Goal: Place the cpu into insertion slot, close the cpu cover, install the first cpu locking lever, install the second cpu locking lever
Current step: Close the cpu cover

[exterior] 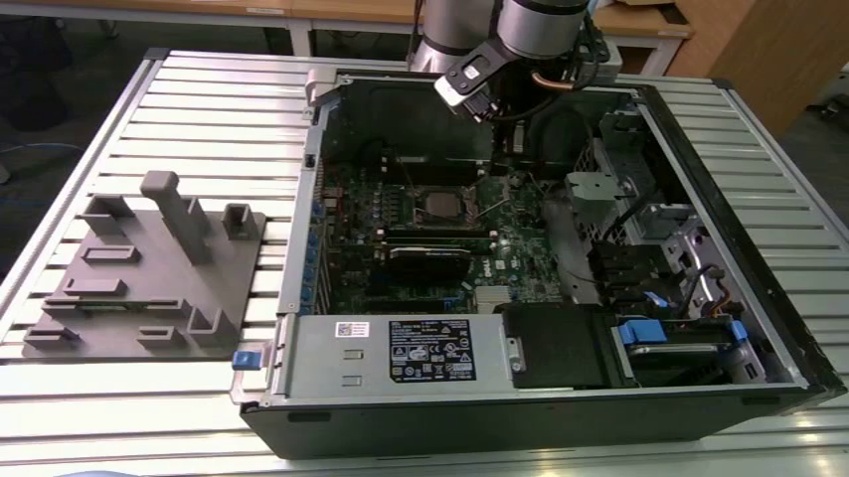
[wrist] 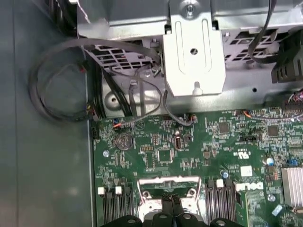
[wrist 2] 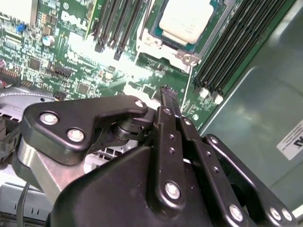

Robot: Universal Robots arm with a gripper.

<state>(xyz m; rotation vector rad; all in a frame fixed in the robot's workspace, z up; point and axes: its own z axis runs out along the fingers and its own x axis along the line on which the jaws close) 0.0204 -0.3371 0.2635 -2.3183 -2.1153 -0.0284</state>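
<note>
- Two black linkage fingers (wrist 2: 163,132) of the gripper (wrist 2: 165,92) are pressed together at their tips, and nothing shows pinched between them.
- In the exterior view the gripper (exterior: 502,179) hangs from the silver-grey robot arm (exterior: 531,30) into the open black computer case (exterior: 531,417). Its tips are low over the green motherboard (exterior: 518,248), just to the exterior view's right of the socket.
- The small flat square cpu with a silver-grey metal top (wrist 2: 186,19) sits in the square insertion slot with the silvery rim (exterior: 418,206).
- The thin silvery metal cpu cover frame (wrist 2: 161,47) lies flat around the chip's edges, and the chip shows through its square cut-out.
- A thin bright metal lever rod (wrist 2: 188,87) runs from the frame's corner past the fingertips, just beside them. Whether it touches them I cannot tell.
- Long black memory slots (wrist 2: 236,47) flank the socket on both sides.
- In the first wrist view the closed tips (wrist: 171,201) sit at the edge of the silvery frame. Farther across the board are a round silver coin battery (wrist: 124,140) and a loop of grey cables (wrist: 52,80).
- The case rests on a pale slatted metal table (exterior: 199,89). A grey moulded fixture plate (exterior: 146,268) lies on the table to the exterior view's left of the case.
</note>
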